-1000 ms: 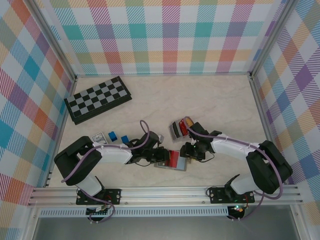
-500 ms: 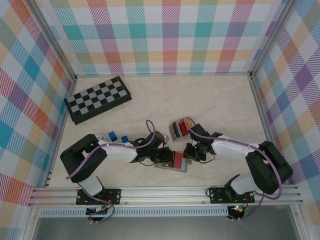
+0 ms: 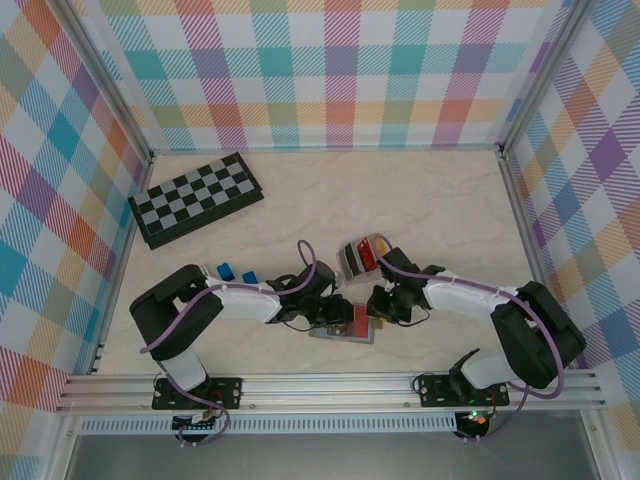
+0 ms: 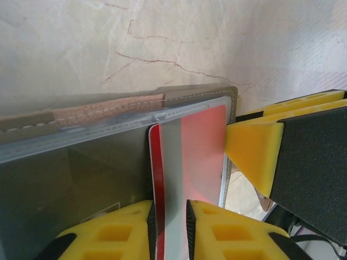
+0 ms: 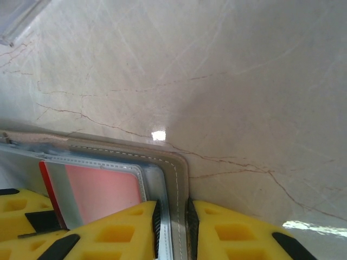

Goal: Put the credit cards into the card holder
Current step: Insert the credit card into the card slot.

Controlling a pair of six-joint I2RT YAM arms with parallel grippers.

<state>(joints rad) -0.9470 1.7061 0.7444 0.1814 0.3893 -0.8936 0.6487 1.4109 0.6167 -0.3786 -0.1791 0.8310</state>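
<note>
- Overhead, both arms are reaching toward the middle of the pale marbled surface (image 3: 420, 200). They are meeting at the card holder (image 3: 335, 334), which is lying open and flat near the front edge.
- The left tool (image 4: 169, 208) is over a red card (image 4: 198, 151) that has a grey stripe, its yellow fingers slightly parted.
- That red card is lying on the holder's right half, with its far end reaching the clear pocket's edge by the stitched border. It seems to be sitting partly under the clear plastic, though glare is making this hard to judge.
- The right tool (image 5: 172, 208) is clamping the holder's right-hand edge, its yellow fingers closing on either side of the stitched rim, just beside the red card.
- The other credit cards (image 3: 361, 256), grey, red and yellow-orange, are sitting in a clear plastic box just behind the right arm, apart from the holder.
- A chequered board (image 3: 196, 200) is resting at the far left, and small blue blocks (image 3: 225, 270) are sitting beside the left arm.
</note>
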